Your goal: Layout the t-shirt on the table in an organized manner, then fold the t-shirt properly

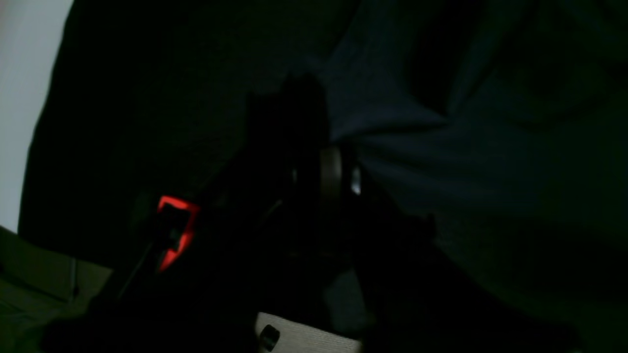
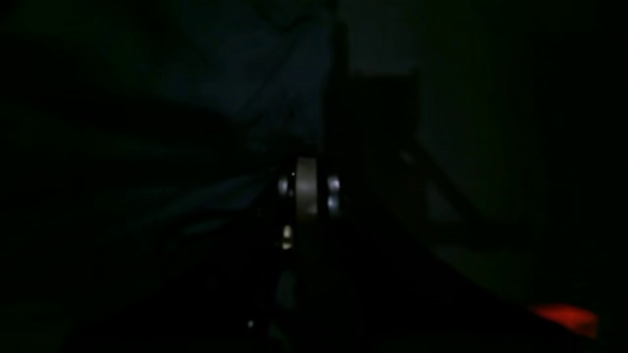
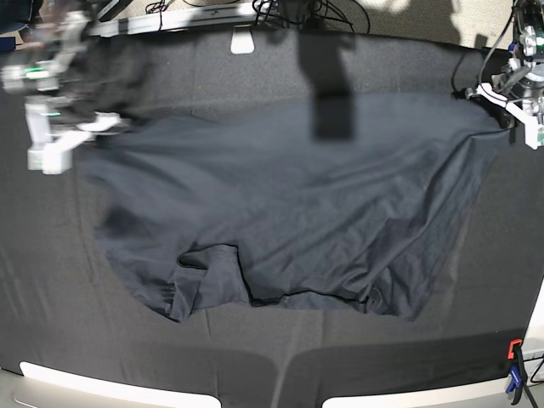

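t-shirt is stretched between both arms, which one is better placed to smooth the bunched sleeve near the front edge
Right, probably. The bunched sleeve of the t-shirt lies on the base view's left, nearer the right gripper than the left gripper.

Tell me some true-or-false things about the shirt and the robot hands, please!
1. The shirt is folded into a neat square. False: it lies spread out and wrinkled on the table.
2. The left gripper is at a far corner of the shirt. True.
3. The right gripper hovers over the middle of the shirt. False: it is at the shirt's other far corner, blurred in the base view.
4. A red and blue clamp sits at the table's near edge. True.
5. A white shirt lies on the table. False: the shirt is dark grey.
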Controlling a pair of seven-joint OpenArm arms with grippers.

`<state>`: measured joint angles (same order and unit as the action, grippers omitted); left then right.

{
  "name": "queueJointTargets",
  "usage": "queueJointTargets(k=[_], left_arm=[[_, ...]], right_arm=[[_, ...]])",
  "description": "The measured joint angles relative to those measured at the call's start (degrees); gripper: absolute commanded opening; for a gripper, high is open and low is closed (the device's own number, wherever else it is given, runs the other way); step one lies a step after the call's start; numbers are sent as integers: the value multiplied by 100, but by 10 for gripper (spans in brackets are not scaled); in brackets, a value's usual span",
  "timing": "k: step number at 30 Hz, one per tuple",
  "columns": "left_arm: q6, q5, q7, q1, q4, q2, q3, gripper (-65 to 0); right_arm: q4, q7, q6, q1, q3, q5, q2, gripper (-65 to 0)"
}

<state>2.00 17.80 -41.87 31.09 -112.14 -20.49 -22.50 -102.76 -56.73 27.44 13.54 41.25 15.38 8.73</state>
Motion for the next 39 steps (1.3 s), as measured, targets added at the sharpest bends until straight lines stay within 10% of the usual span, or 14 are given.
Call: queueJointTargets(k=[7,18,22,28,39], left_arm=[[52,-24,-13,0,0,-20,-2,-650],[42,-258,-317,15,0,-11,0,-650],[48,-291,-317,13,0,-15,0,-650],[227,-833,-640,15,0,-70,0,-346],[-76,-1082,-920,13,-2,-903,2,-340]], right_arm=[[-2,-46,-4,551,92,-81,1056,-650],[-2,-20,-4,538,83,380,1099,-641],[-7,118,345,509,79,1067,1104,-446],[-11,74,730,315,76,1587,1272,-383],[297,-4,752,-872,-1106,1346,1329,-383]])
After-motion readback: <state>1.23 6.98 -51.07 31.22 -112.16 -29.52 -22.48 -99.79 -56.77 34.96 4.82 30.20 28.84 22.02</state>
